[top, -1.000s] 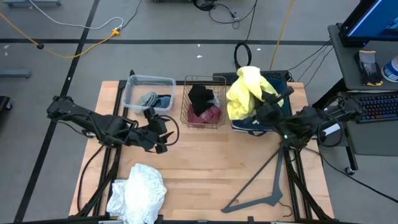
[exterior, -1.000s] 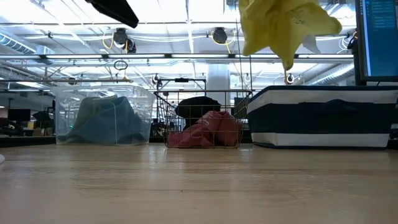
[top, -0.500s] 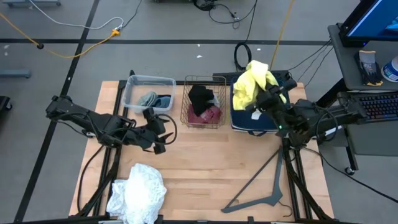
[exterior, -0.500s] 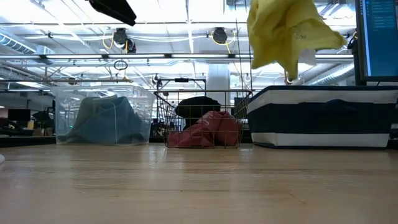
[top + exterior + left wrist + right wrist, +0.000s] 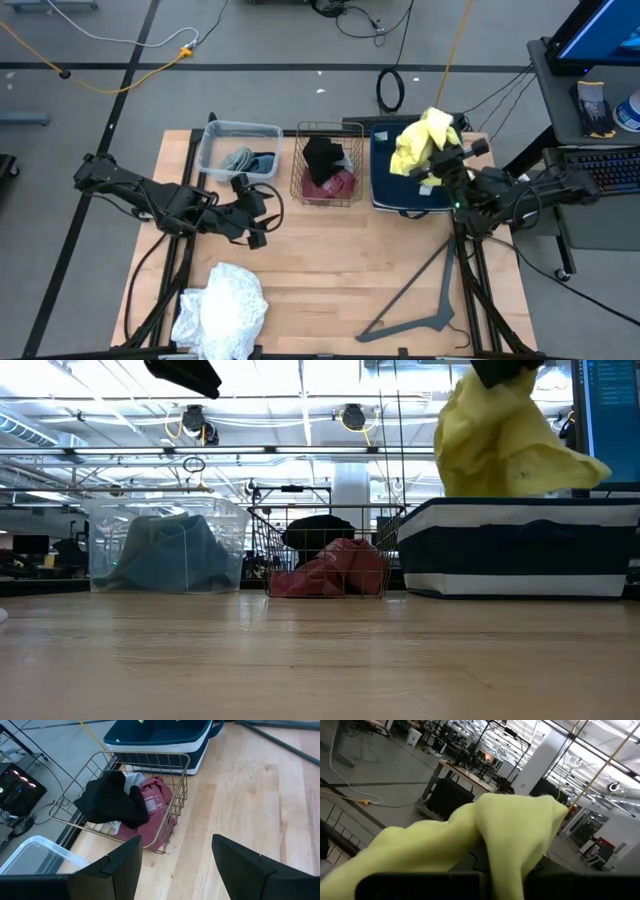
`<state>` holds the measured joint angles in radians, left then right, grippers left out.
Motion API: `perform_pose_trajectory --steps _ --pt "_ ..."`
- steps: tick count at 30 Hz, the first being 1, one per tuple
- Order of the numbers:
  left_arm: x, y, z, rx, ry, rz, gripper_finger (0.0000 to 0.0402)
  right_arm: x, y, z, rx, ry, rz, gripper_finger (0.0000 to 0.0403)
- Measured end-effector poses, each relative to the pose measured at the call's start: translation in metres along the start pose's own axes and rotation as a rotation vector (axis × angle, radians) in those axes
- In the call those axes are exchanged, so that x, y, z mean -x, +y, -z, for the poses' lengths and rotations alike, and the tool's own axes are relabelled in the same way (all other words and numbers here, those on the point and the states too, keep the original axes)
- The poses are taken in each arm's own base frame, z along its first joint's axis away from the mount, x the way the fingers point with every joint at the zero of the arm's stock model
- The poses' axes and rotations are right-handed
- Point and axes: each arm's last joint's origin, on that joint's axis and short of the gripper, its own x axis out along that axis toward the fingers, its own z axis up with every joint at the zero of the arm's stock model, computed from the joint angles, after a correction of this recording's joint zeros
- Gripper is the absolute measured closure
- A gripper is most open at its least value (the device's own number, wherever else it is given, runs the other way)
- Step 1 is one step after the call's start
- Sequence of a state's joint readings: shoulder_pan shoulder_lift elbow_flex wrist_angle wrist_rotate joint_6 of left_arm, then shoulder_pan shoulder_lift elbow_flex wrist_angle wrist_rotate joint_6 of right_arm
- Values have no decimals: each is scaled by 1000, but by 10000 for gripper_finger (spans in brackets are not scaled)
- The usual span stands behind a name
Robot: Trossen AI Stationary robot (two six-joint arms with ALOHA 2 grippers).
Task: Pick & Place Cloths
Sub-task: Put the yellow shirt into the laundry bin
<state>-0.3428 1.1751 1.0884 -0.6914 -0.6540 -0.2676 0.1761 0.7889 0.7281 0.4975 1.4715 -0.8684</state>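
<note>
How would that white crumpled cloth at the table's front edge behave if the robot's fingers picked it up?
The white cloth lies in a crumpled, puffy heap, so it would probably sag and trail rather than hold its shape. It looks thin, so likely light. Part of it seems to overhang the table edge, so a push might slide it off.

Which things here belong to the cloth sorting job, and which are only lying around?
Job:
- yellow cloth, held by right tool over navy bin
- white cloth
- black cloth, maroon cloth in wire basket
- teal cloth in clear tub

Lying about:
- grey hanger
- keyboard
</note>
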Motion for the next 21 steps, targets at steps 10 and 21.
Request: perform_pose_trajectory --steps 10,21 --pt "0 0 -1 13 -10 4 160 1 30 32 -29 -17 -43 382" --pt "0 -1 -1 17 -3 31 160 -4 50 68 -71 15 -40 382"
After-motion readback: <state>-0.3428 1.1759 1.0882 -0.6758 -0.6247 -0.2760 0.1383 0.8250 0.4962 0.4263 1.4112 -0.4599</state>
